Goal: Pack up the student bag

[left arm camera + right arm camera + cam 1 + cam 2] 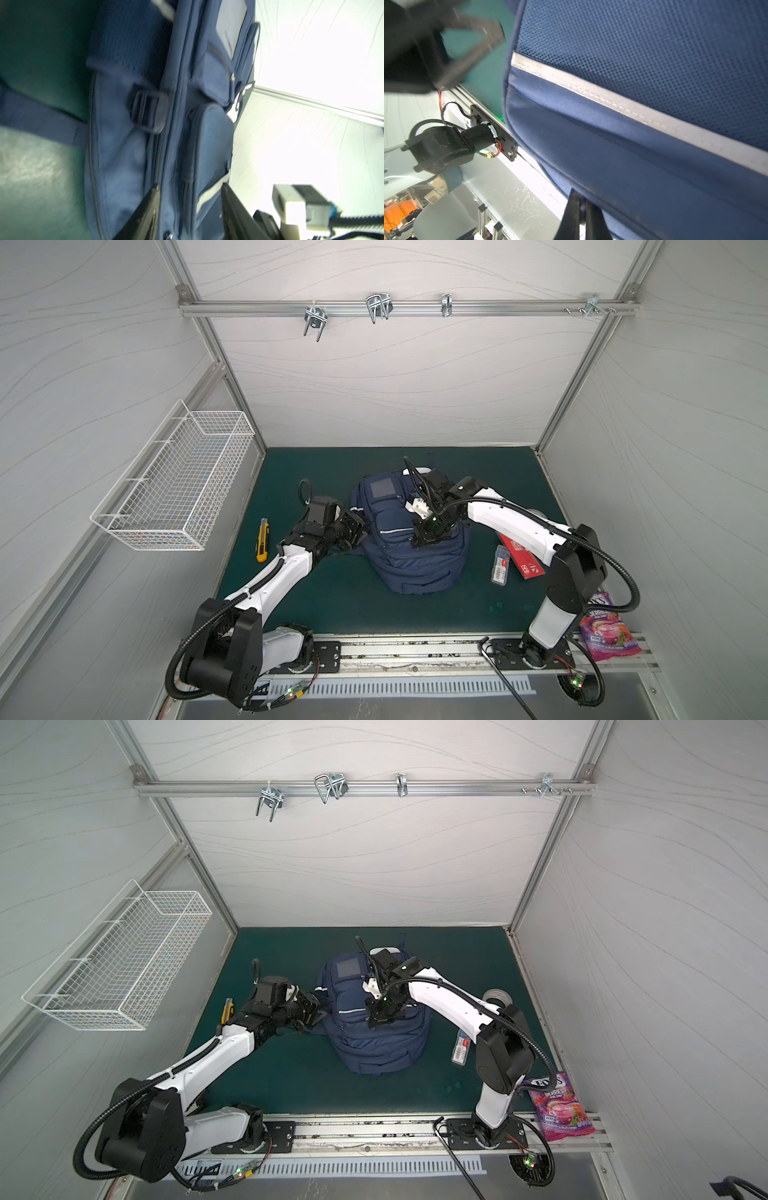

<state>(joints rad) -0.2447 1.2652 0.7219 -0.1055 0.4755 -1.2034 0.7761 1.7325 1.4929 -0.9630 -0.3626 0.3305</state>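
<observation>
The student bag [409, 556] [380, 1042], a navy backpack with pale reflective stripes, lies front up in the middle of the green mat [332, 605]. My left gripper [358, 531] [190, 186] is at the bag's left side. It is open, and its two dark fingers straddle a zipper seam of the bag [133, 170]. My right gripper [419, 542] [581, 197] points down onto the bag's front pocket [633, 145]. It is shut, its tips at the bag's seam; whether they pinch the blue cloth there I cannot tell.
A yellow utility knife [262, 545] lies left of the left arm. A clear case [500, 565] and a red box [524, 562] lie right of the bag, under the right arm. A candy bag [561, 1106] sits at the front right, a tape roll [496, 995] farther back. A wire basket [178, 485] hangs on the left wall.
</observation>
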